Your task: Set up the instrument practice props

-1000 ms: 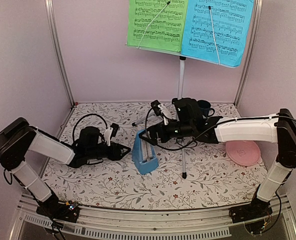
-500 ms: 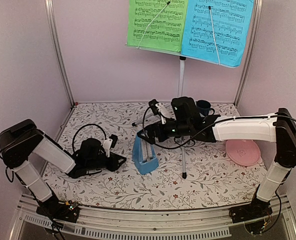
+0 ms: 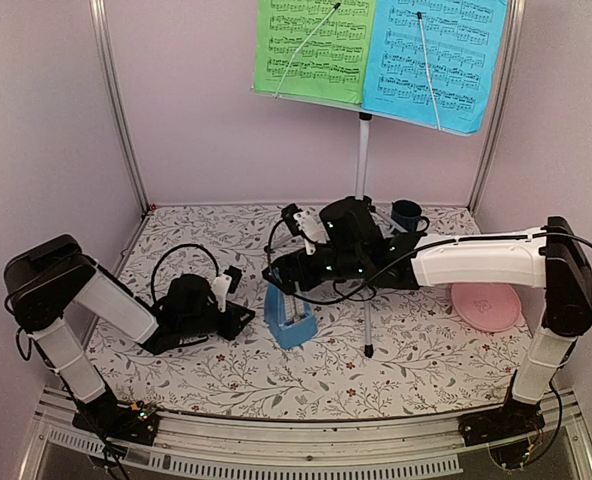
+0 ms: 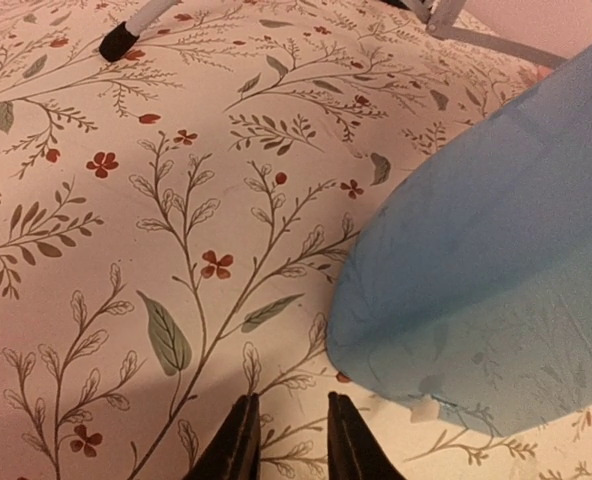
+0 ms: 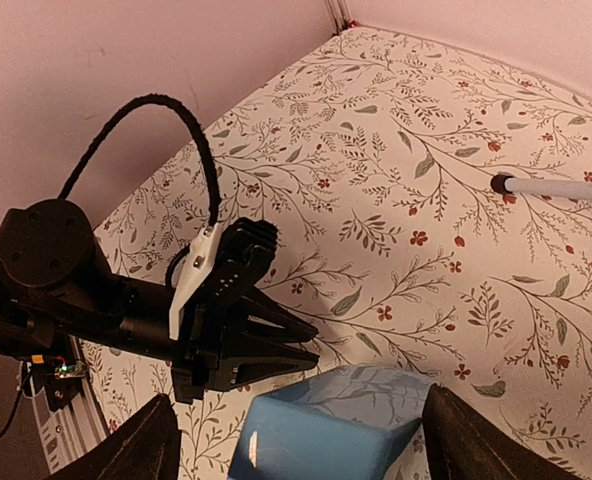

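While straddling the blue metronome (image 5: pixel 321 440) with the right gripper (image 5: pixel 306 445) spread wide, not visibly touching, looks ready to clamp it for placing beside the music stand (image 3: pixel 364 160), green sheet (image 3: pixel 314 45) and blue sheet (image 3: pixel 431 60) already on its desk. Holds the left gripper (image 4: pixel 288 450) low over the floral cloth (image 4: pixel 126 250) just left of the metronome, fingers narrowed and empty, probably for clearance.

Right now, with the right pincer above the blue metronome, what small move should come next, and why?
Probably lower the right pincer a little and close it on the metronome. Its jaws stand open on either side of the metronome's top, not gripping. The left pincer lies beside it, narrowly open and empty.
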Action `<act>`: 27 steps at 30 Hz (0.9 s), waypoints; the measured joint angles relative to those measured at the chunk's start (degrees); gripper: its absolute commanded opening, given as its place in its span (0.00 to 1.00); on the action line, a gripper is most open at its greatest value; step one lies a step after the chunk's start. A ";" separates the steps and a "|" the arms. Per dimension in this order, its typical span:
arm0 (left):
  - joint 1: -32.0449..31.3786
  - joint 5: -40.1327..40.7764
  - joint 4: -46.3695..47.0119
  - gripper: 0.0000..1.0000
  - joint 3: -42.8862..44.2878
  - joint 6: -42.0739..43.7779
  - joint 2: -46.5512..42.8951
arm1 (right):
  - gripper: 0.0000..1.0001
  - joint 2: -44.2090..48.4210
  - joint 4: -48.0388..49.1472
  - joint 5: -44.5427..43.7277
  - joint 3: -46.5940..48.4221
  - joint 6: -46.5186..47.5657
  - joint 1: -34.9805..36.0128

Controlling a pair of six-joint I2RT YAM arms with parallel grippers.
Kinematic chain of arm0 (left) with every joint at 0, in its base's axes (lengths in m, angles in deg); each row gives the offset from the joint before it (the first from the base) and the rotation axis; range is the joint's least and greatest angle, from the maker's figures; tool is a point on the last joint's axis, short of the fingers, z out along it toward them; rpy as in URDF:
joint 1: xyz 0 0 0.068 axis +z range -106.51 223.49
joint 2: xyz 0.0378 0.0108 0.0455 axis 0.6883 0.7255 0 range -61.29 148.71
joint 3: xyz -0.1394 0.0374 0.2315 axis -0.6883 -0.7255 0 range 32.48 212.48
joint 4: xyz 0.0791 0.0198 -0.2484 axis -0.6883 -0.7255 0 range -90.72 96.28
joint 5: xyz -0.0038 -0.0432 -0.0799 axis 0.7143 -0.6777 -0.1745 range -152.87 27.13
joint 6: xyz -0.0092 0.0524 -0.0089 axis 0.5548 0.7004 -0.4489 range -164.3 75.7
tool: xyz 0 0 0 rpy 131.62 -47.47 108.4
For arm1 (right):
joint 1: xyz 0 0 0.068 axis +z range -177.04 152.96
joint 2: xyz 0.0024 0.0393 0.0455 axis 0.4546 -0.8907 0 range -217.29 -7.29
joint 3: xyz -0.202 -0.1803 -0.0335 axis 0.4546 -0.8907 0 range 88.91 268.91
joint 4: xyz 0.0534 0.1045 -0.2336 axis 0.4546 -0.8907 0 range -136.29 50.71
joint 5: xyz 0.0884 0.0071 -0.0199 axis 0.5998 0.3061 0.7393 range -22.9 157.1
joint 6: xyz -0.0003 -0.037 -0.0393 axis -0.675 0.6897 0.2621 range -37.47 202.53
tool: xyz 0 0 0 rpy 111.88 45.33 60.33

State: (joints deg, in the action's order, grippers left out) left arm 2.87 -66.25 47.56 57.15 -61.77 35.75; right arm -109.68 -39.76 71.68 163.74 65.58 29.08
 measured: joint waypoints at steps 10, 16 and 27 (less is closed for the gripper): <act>-4.48 -0.44 -0.37 0.20 2.34 3.58 2.14 | 0.55 -1.20 -2.16 -3.63 0.46 -0.59 0.24; -5.14 -0.33 -0.63 0.19 2.34 4.74 2.62 | 0.50 -1.20 -1.92 -4.72 0.66 -0.68 0.13; -5.14 2.49 -3.04 0.17 2.38 5.29 2.64 | 0.45 -1.20 -1.81 -6.14 0.66 -1.05 0.42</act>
State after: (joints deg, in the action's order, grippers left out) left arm -2.27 -63.76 44.52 59.53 -56.48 38.39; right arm -110.88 -41.58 65.54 164.39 64.53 29.49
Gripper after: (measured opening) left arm 0.175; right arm 0.548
